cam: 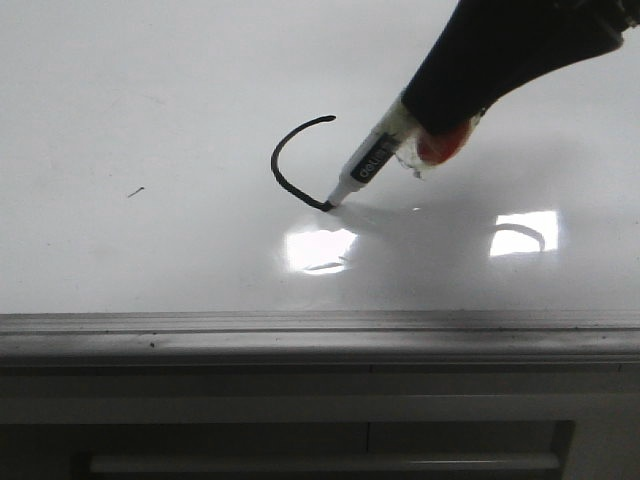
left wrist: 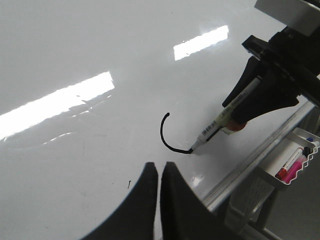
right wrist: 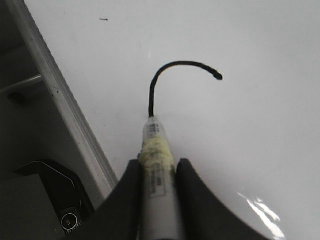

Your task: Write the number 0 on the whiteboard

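The whiteboard (cam: 150, 100) fills the front view. On it the number 0 (cam: 279, 165) stands as an open black arc, curved on its left and bottom and open to the right. My right gripper (cam: 425, 130) is shut on a white marker (cam: 365, 165), whose tip touches the arc's lower end. The right wrist view shows the marker (right wrist: 157, 160) between the fingers of the right gripper (right wrist: 158, 162), with the arc (right wrist: 170, 67) running from its tip. My left gripper (left wrist: 159, 167) is held well back from the arc (left wrist: 162, 135), shut and empty.
A tiny dark tick mark (cam: 135, 191) lies on the board left of the arc. The grey metal frame (cam: 320, 335) runs along the near edge. A small tray (left wrist: 295, 162) with red and pink markers hangs beyond the frame.
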